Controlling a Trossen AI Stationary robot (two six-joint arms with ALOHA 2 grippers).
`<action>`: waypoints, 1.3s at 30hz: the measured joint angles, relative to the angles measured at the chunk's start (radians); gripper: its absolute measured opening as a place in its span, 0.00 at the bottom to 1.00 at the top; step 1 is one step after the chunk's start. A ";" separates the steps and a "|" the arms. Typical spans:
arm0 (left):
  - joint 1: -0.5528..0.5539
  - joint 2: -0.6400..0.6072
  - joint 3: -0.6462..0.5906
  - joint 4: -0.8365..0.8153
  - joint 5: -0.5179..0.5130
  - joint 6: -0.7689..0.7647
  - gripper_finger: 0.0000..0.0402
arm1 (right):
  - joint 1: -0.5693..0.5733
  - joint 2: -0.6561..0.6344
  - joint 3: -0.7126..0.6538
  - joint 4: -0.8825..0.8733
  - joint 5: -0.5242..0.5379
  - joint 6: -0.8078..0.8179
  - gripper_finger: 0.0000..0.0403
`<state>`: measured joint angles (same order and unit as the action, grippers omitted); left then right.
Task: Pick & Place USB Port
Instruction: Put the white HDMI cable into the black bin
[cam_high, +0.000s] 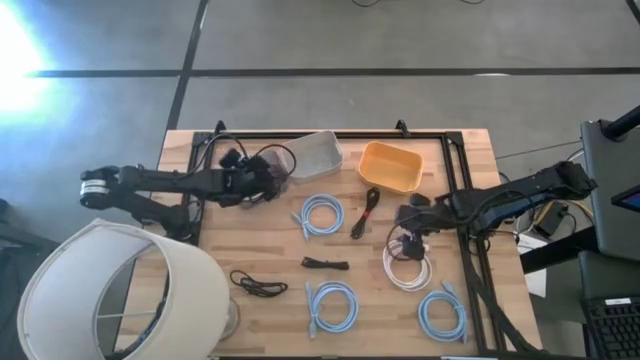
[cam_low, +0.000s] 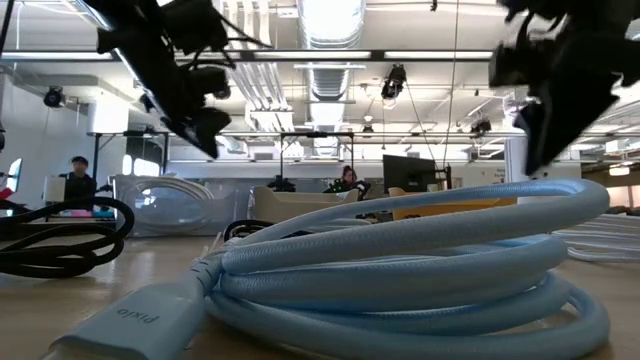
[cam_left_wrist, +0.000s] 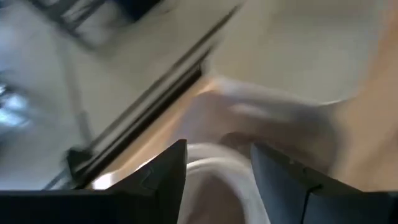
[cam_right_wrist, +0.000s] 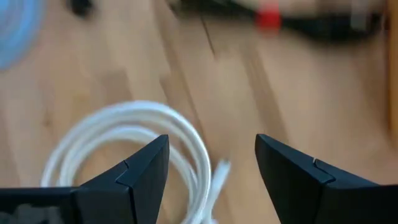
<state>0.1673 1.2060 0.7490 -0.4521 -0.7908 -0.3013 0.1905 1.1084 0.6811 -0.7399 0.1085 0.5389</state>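
A white coiled cable (cam_high: 408, 268) lies flat on the wooden table (cam_high: 270, 250) at the right. My right gripper (cam_high: 410, 238) hangs open just above the coil's far edge, pointing steeply down. In the right wrist view the white cable (cam_right_wrist: 124, 143) shows past the open right gripper (cam_right_wrist: 211, 162), nothing between the fingers. My left gripper (cam_high: 268, 172) is open at the table's far left, right beside a clear bin (cam_high: 316, 152). In the blurred left wrist view the pale bin (cam_left_wrist: 261, 112) lies beyond the left gripper (cam_left_wrist: 217, 165).
A yellow bin (cam_high: 390, 165) stands at the far middle. Three light-blue coiled cables (cam_high: 322, 215) (cam_high: 332, 305) (cam_high: 442, 315) and black cables (cam_high: 365, 212) (cam_high: 325, 263) (cam_high: 258, 285) lie spread over the table. A white lampshade (cam_high: 110, 295) overlaps the near left corner.
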 joint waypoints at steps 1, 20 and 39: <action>-0.006 0.000 0.000 0.041 0.027 0.026 0.46 | 0.000 0.022 0.000 -0.021 -0.021 0.059 0.58; -0.037 0.000 -0.001 0.329 0.234 0.191 0.45 | 0.074 0.335 0.050 -0.133 -0.097 0.327 0.57; -0.039 0.006 -0.002 0.343 0.390 0.097 0.45 | 0.070 0.395 0.093 -0.089 0.042 0.150 0.16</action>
<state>0.1287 1.2120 0.7475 -0.1092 -0.4004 -0.2042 0.2603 1.5036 0.7737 -0.8291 0.1500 0.6892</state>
